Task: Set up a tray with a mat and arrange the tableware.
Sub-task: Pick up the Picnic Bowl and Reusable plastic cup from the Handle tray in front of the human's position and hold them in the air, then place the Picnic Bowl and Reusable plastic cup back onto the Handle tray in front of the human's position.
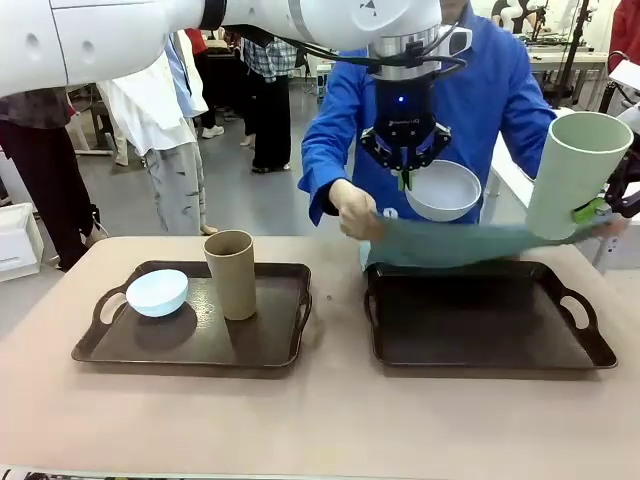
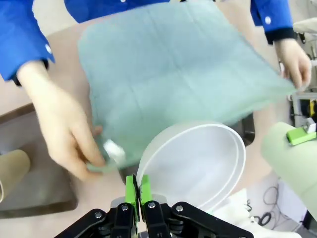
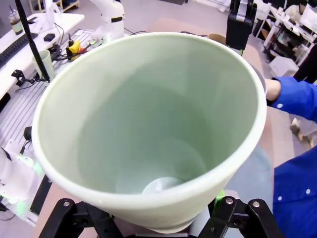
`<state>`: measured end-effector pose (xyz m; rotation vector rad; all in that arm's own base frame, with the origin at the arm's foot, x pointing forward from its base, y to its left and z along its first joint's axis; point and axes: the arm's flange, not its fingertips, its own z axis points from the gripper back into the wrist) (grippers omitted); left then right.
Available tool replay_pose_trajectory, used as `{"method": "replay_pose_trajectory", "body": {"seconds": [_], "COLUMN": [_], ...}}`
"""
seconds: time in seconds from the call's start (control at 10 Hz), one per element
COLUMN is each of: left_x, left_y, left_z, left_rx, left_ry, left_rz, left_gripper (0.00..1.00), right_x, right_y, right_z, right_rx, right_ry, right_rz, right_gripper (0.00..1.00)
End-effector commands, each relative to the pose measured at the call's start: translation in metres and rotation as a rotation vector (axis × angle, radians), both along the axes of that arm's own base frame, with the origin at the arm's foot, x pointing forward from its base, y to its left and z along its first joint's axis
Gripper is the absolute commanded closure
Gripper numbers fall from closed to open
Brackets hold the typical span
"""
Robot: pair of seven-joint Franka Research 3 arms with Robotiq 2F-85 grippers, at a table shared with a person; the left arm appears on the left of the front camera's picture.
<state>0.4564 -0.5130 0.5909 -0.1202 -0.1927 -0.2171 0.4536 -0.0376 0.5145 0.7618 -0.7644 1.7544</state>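
1. Nearest us, the broad beige table (image 1: 320, 420) carries two dark brown handled trays side by side.
2. Over on the robot's right, the right-hand tray (image 1: 480, 335) is bare: no mat in it yet, no tableware.
3. Look at the left-hand tray (image 1: 272, 322): it holds a cup and a bowl, so we judge that half of the tableware waits there.
4. Now the teal-green cloth mat (image 1: 460, 243)! The person's hands (image 2: 64, 129) spread it just above the right-hand tray, not yet laid flat.
5. High at the right edge, the tall pale green handleless cup (image 1: 577, 170) tilts in the air, the right gripper (image 1: 598, 208) clamped on its lower wall.
6. Down on the left-hand tray, the tall brown handleless cup (image 1: 232, 272) stands upright, just beside the bowl.
7. Above the mat, the whitish-grey round bowl (image 1: 443, 190) hangs from the left gripper (image 1: 405, 175), fingers pinched narrow on its rim.
8. Smallest of all, the light blue round bowl (image 1: 158, 292) sits in the left-hand tray's far-left part.
9. Our call: early going. The mat must go down first, then all four pieces need placing.
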Motion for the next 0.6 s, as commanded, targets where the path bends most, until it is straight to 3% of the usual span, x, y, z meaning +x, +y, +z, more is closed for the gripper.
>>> {"method": "replay_pose_trajectory", "body": {"seconds": [0.0,0.5], "left_x": [0.0021,0.0021], "left_y": [-0.0015,-0.0015], "left_z": [0.0079,0.0079], "left_rx": [-0.010,-0.010], "left_ry": [-0.013,-0.013], "left_rz": [-0.004,-0.004], "left_gripper": [1.00,1.00], "right_x": [0.0011,0.0011], "right_y": [-0.0010,-0.0010], "right_z": [0.0000,0.0000], "right_rx": [-0.001,-0.001], "right_ry": [0.001,0.001], "right_rz": [-0.006,-0.006], "right_gripper": [1.00,1.00]}}
